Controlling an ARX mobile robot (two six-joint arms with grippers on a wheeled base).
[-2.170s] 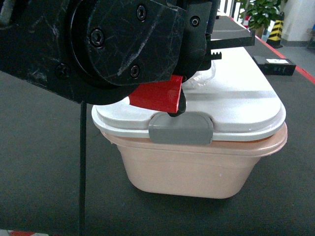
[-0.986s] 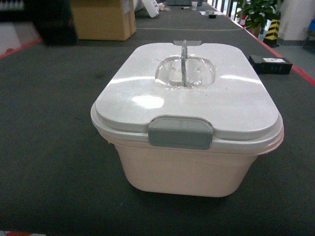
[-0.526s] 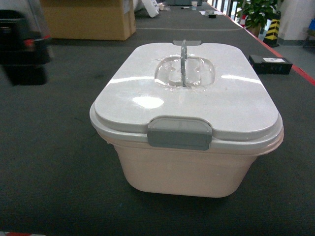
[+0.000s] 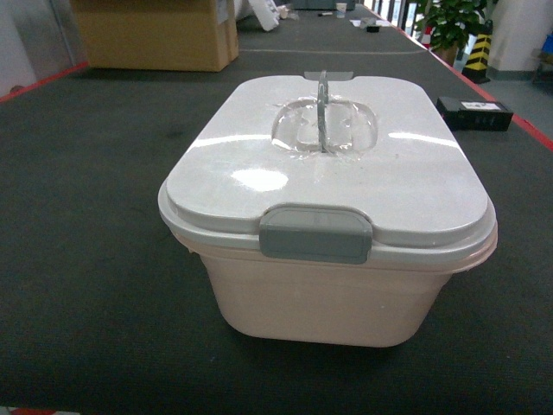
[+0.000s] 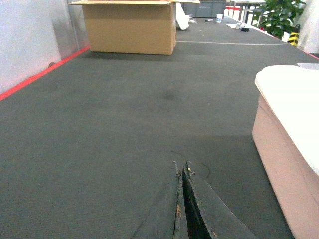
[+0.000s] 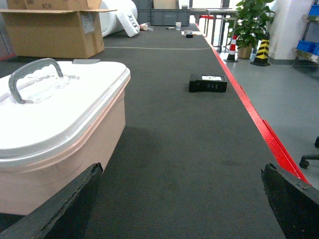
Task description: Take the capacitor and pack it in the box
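The box (image 4: 328, 233) is seen at the middle of the dark surface (image 4: 95, 259), its white lid (image 4: 346, 164) seated and the near grey latch (image 4: 316, 233) closed. The left gripper (image 5: 182, 199) is pressed shut on nothing; the right gripper (image 6: 179, 199) is spread wide, empty. No capacitor is visible; packing is judged finished, with withdrawal remaining

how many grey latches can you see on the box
2: one latch on the near short side of the box, another just showing at the far edge of the lid. Others may be hidden.
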